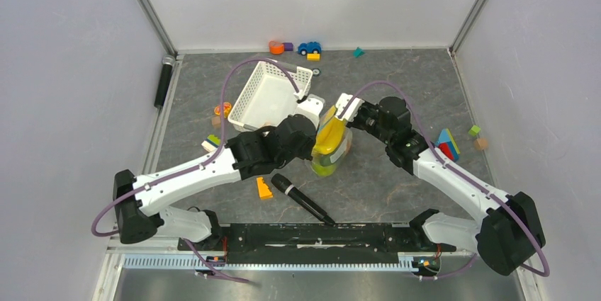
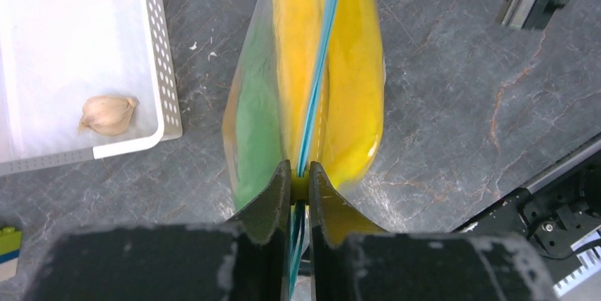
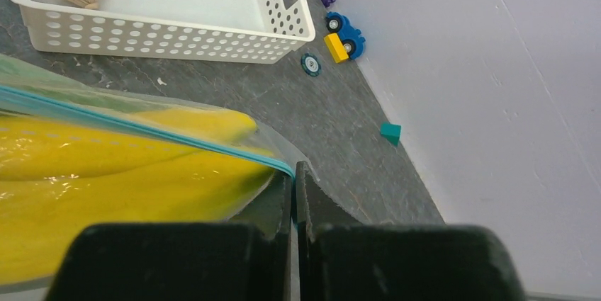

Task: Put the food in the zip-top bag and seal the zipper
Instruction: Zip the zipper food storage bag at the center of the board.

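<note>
Because the zip-top bag (image 1: 330, 146) is floppy, it is being held from both ends. The left jaws are clenched on the zipper (image 2: 320, 67) at one end of the mouth, and the right jaws are pinched shut on the bag's corner at the other end, where the blue strip runs out. Between them the pouch sits mouth-up near the middle of the table (image 1: 411, 81), just beside the white basket (image 1: 266, 95) and not in it. I can't tell whether its bottom rests on the table.

Stretched like that, the strip runs straight and taut, which I take to be the point: one side anchors while the other can press along the track.

The yellow bananas (image 2: 354, 81) are already inside, against the clear wall, with a green piece (image 2: 256, 124) next to them, though I can't say which vegetable. A garlic-like piece (image 2: 108, 114) lies in the basket, and a black microphone (image 1: 301, 198) lies nearer the arms.

Loading looks done and sealing is in hand — whether the track is closed along its whole length I can't tell.
</note>
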`<control>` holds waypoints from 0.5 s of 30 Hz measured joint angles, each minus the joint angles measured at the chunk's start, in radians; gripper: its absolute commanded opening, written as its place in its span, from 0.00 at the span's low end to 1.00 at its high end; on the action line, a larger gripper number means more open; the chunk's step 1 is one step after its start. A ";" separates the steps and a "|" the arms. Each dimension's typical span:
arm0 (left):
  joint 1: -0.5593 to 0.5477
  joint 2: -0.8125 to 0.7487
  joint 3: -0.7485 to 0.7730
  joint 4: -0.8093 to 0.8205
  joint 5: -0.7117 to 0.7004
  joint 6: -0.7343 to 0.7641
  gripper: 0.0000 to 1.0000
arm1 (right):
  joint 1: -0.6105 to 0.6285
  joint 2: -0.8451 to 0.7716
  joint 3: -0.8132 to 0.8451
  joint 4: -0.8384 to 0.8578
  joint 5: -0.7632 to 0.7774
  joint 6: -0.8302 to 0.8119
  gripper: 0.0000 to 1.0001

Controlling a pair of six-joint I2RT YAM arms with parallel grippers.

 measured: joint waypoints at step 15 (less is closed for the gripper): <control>-0.002 -0.081 -0.021 -0.171 0.026 -0.145 0.12 | -0.040 -0.013 0.000 -0.004 0.041 0.001 0.00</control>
